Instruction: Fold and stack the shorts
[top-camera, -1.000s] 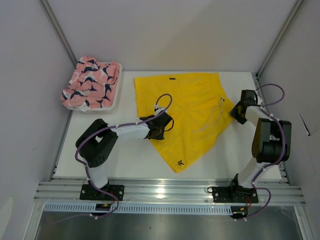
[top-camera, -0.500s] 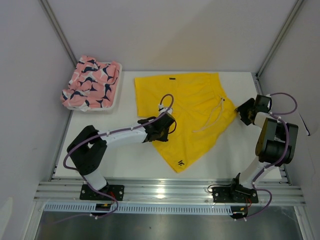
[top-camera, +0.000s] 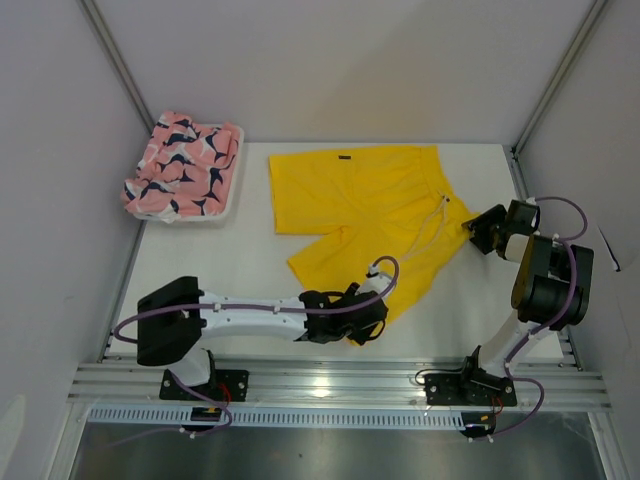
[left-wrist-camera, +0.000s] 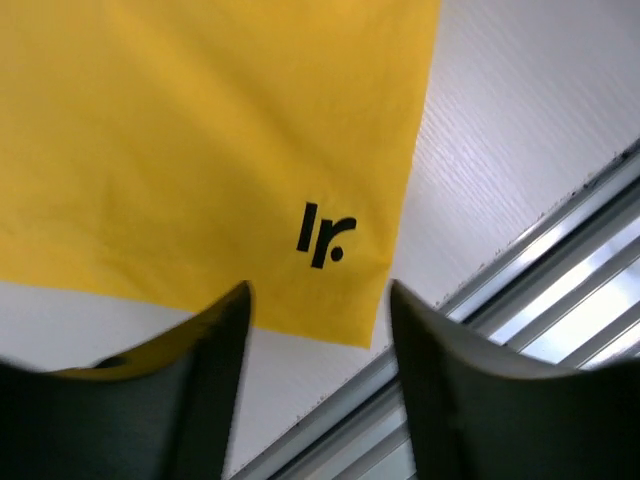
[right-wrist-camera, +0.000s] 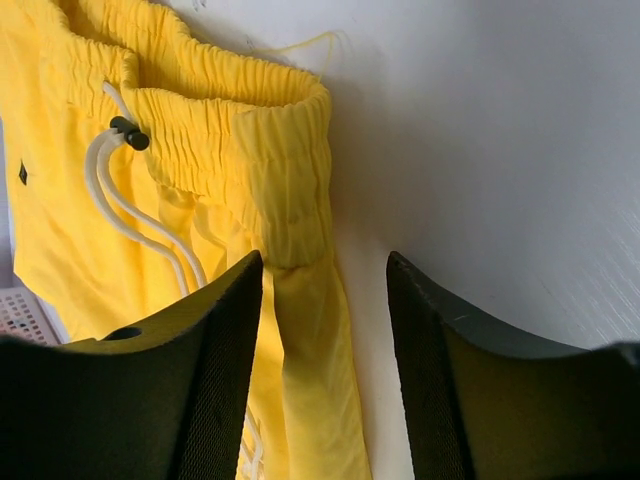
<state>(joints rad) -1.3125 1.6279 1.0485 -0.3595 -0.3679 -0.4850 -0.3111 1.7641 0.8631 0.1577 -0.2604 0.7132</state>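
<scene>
The yellow shorts (top-camera: 380, 200) lie spread flat mid-table, waistband to the right with a white drawstring (top-camera: 425, 232). My left gripper (top-camera: 368, 322) is open, low over the shorts' near corner; in the left wrist view the corner with a black logo (left-wrist-camera: 325, 238) lies between the open fingers (left-wrist-camera: 318, 292). My right gripper (top-camera: 480, 232) is open at the waistband's right end; in the right wrist view the gathered waistband corner (right-wrist-camera: 295, 215) sits between the open fingers (right-wrist-camera: 323, 262). The pink whale-print shorts (top-camera: 182, 165) lie crumpled at the far left.
The pink shorts rest in a white mesh basket (top-camera: 228, 208) at the table's far left corner. A metal rail (top-camera: 340, 382) runs along the near table edge, close behind the left gripper; it also shows in the left wrist view (left-wrist-camera: 560, 280). Walls close in both sides.
My left arm has stretched right and toward the near edge, from the shorts' left hem to their near corner. My right gripper has stayed at the waistband end.
</scene>
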